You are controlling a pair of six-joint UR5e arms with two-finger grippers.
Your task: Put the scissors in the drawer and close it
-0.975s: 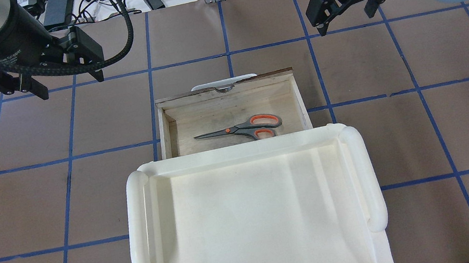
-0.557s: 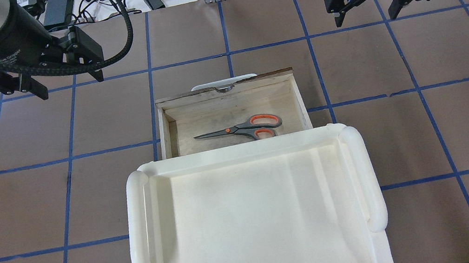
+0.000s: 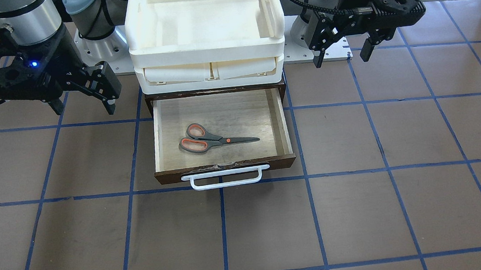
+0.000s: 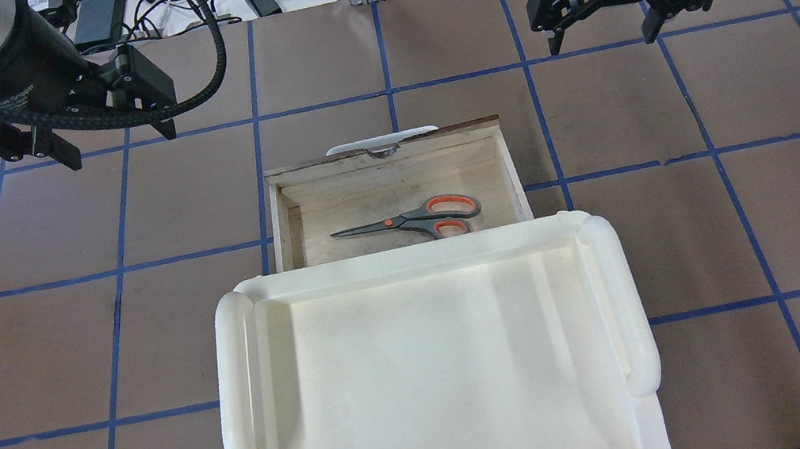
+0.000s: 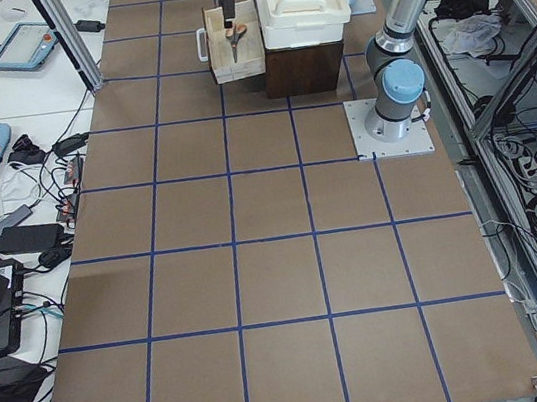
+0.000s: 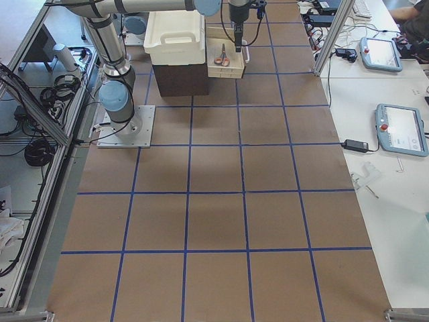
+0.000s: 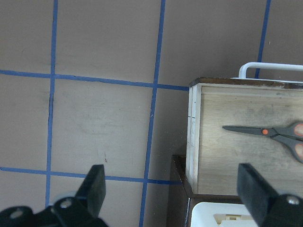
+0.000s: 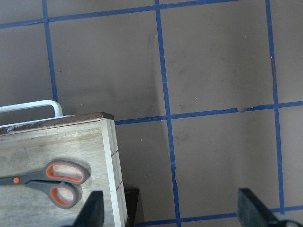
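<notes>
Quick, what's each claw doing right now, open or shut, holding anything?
Left claw: open, holding nothing.
Right claw: open, holding nothing.

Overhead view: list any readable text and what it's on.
"2F Adaptive": body of the right gripper; the rest is unclear.
"Adaptive Gripper": body of the left gripper, faint.
The white sticker above the left gripper: too small to read.
No text on the scissors, drawer or tray.

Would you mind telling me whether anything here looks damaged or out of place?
The drawer has a chipped front edge at its middle, just behind the white handle; the wood looks ragged there. The scissors lie flat inside, and nothing else stands out.
</notes>
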